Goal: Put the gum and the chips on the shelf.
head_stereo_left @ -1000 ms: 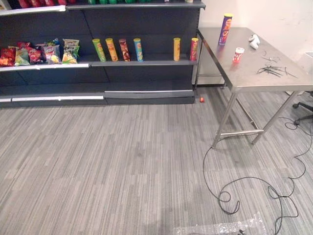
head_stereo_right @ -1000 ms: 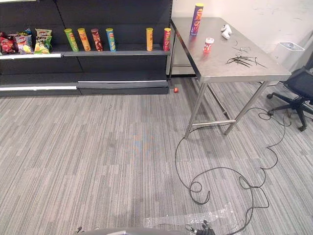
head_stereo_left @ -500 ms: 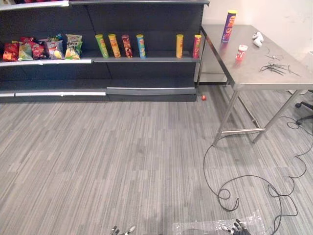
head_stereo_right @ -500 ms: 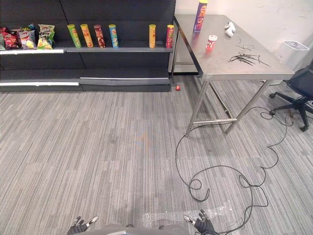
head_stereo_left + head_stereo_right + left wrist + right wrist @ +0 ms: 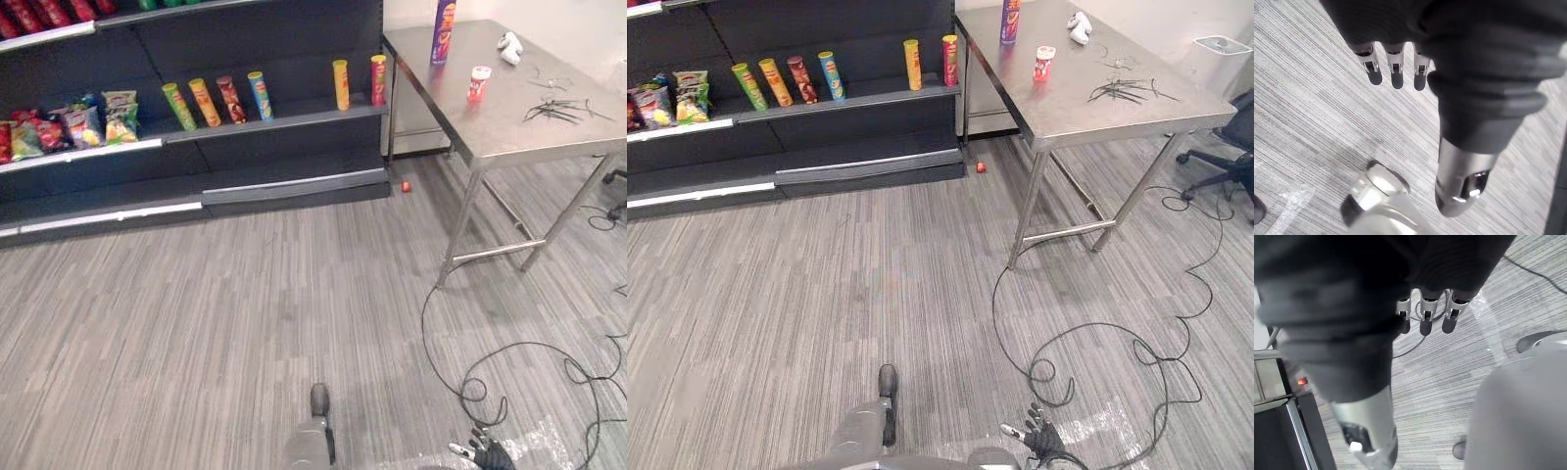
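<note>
Grey carpet [image 5: 245,294]; steel table [image 5: 509,122] beside dark shelf [image 5: 294,116] bears chips can [image 5: 443,18], gum [image 5: 478,83]; left hand [image 5: 1395,71], right hand [image 5: 1425,316] slack, empty.

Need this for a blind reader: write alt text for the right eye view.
A purple chips can and a small gum tub stand on a steel table at upper right; a shelf of chip cans and bags lines the upper left. The robot's right hand hangs open over carpet.
</note>
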